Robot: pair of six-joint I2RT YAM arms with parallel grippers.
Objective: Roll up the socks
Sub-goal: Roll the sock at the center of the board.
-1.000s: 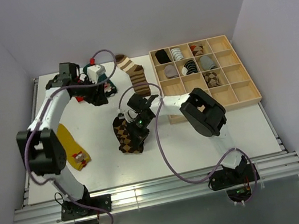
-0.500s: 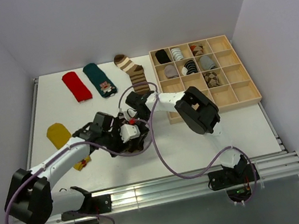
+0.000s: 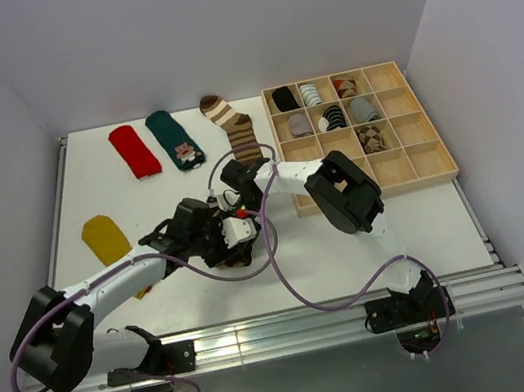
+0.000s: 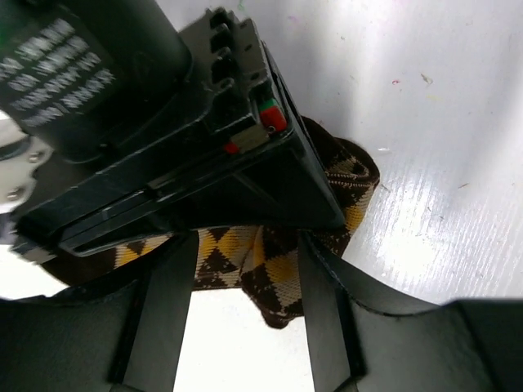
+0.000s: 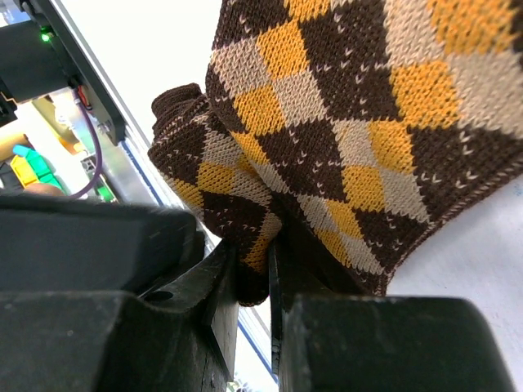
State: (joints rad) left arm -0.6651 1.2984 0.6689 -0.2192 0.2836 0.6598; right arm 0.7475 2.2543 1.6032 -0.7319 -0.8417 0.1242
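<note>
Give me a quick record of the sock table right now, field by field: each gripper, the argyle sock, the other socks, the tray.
argyle sock: bunched on the table between the two grippers
right gripper: shut, pinching a fold of the argyle sock
left gripper: open, fingers either side of the argyle sock
far edge, lying flat: red sock, teal sock, striped sock
left side: mustard sock, partly hidden by the left arm
tray: wooden, on the right; rolled socks in several far compartments

The left arm (image 3: 116, 277) and right arm (image 3: 289, 178) have white links, black joints and looping purple cables (image 3: 279, 272).
</note>
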